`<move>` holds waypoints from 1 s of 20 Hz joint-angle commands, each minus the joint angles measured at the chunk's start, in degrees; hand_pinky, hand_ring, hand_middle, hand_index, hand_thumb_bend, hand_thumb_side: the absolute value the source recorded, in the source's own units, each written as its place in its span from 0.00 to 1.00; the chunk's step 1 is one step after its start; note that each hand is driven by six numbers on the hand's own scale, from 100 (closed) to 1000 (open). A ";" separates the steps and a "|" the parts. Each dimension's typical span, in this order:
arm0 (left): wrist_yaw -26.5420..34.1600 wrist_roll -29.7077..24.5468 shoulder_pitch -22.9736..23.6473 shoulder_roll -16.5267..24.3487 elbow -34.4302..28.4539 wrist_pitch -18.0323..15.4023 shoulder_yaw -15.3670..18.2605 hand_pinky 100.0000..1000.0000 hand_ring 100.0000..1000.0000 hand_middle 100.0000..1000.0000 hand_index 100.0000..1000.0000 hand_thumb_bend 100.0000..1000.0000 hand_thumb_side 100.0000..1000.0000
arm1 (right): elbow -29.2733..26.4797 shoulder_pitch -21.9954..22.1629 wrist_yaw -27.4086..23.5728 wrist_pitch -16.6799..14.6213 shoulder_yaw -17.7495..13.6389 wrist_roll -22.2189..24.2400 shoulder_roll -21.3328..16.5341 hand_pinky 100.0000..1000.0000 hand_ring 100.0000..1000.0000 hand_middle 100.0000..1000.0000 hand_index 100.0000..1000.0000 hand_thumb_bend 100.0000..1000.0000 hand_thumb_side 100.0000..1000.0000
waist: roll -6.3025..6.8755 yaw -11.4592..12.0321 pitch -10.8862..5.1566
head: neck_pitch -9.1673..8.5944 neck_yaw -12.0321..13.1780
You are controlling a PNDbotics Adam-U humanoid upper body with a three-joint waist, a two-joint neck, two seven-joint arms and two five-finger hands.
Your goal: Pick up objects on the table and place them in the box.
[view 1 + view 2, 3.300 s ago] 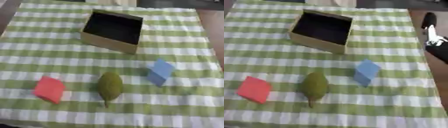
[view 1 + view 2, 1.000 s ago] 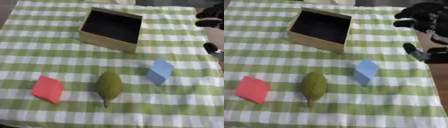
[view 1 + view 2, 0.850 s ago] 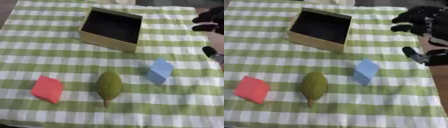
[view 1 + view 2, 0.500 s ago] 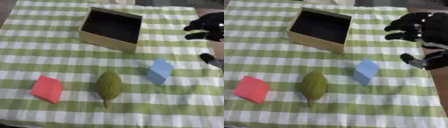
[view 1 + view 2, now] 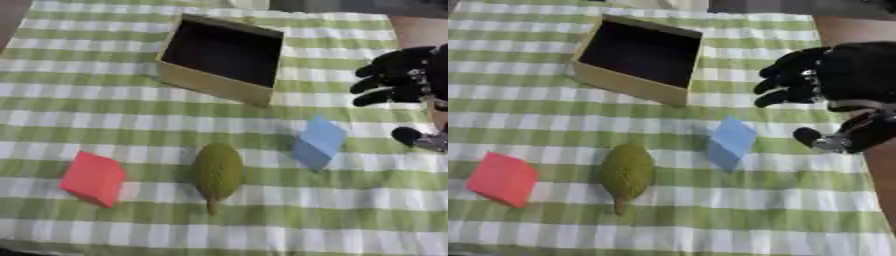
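Right hand (image 5: 833, 75) hovers with fingers spread and empty, above and to the right of the blue block (image 5: 732, 141), which lies on the checked cloth (image 5: 535, 120) below the box (image 5: 636, 57); risk: a skewed descent tips or shoves the tilted block away.

The robot's right hand (image 5: 833, 75) is black all over, with a broad, rounded back and thick, blunt-ended fingers (image 5: 785, 80) that look segmented. Small pale specks, possibly screws or metal fittings, dot the area where the fingers meet the palm. The thumb (image 5: 811, 137) is a separate black piece with a rounded tip, and a short silver-grey joint sits just behind it. Beyond that joint the body darkens again to black. No cables or markings can be made out.
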 commanded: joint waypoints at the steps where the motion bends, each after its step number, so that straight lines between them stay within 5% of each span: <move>1: 0.36 -0.27 -0.66 1.68 -0.99 -0.02 -0.03 0.76 0.73 0.76 0.91 0.14 0.65 | -0.77 -1.44 -1.40 -0.58 0.16 2.38 -2.08 0.97 1.00 0.91 0.95 0.06 0.26 | -0.66 0.13 -0.16 | -0.16 -0.31; 12: 0.60 -0.66 -0.89 1.50 -0.99 0.07 -0.32 0.76 0.73 0.75 0.91 0.14 0.65 | 1.05 -5.54 -5.73 -0.96 3.16 7.62 0.40 0.98 1.00 0.90 0.99 0.09 0.20 | -0.82 0.85 0.00 | 0.39 -1.01; 20: 0.79 -0.93 -1.13 1.34 -0.99 0.14 -0.51 0.76 0.72 0.75 0.91 0.13 0.65 | 5.16 -10.19 -9.74 -2.08 5.92 10.11 3.25 0.98 1.00 0.89 1.00 0.00 0.16 | -0.84 1.11 0.07 | 0.91 -1.74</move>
